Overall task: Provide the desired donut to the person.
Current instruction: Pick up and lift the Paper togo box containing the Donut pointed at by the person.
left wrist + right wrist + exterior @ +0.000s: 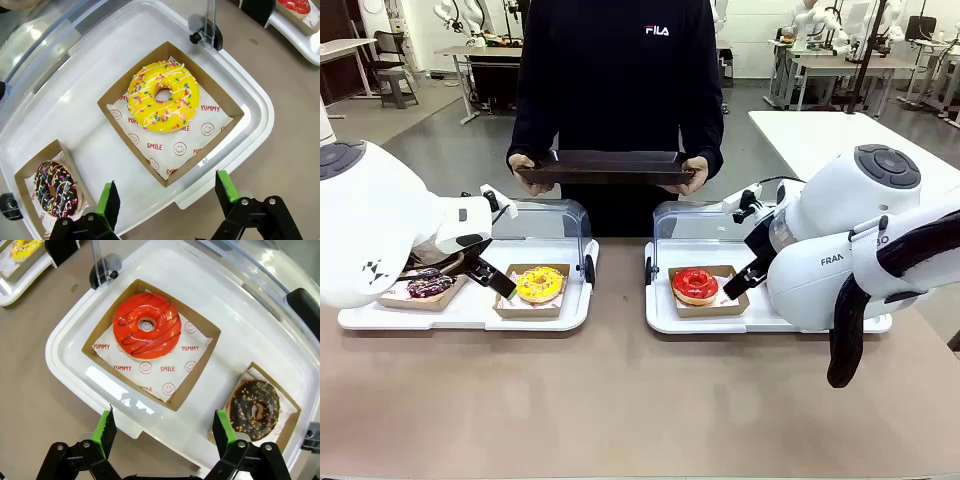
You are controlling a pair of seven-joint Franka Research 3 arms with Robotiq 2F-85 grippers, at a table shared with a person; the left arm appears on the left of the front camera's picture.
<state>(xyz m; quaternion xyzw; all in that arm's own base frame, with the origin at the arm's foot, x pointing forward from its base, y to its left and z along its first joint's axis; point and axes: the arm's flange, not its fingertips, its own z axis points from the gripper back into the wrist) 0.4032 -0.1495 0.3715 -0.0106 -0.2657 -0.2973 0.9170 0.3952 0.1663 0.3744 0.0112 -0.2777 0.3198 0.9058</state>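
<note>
**Cardboard boxes, open jaws, no pick made yet**

Left gripper (166, 189) is hanging empty with its jaws spread wide, just over the near edge of the box (207, 146) holding the yellow donut (163, 96). Right gripper (163, 424) is hanging the same way, wide and empty, to the right of the red donut (146, 326). A sprinkled donut (55, 189) is lying beside the yellow one, and a nut donut (255, 410) beside the red. The person (615, 80) is standing across the table, holding out a black tray (605, 165) in both hands.

With both hands busy on that tray, nothing is pointing out the choice, so a wrong donut is looking like the first risk. Pads closing straight on the icing would likely be smearing or tearing it. Pinching one thin box wall could be folding it and tipping the donut out. A raised lid (555, 215) is standing behind each row and could be catching an arm on the way across. How near it is standing to the right arm is hard to judge.
</note>
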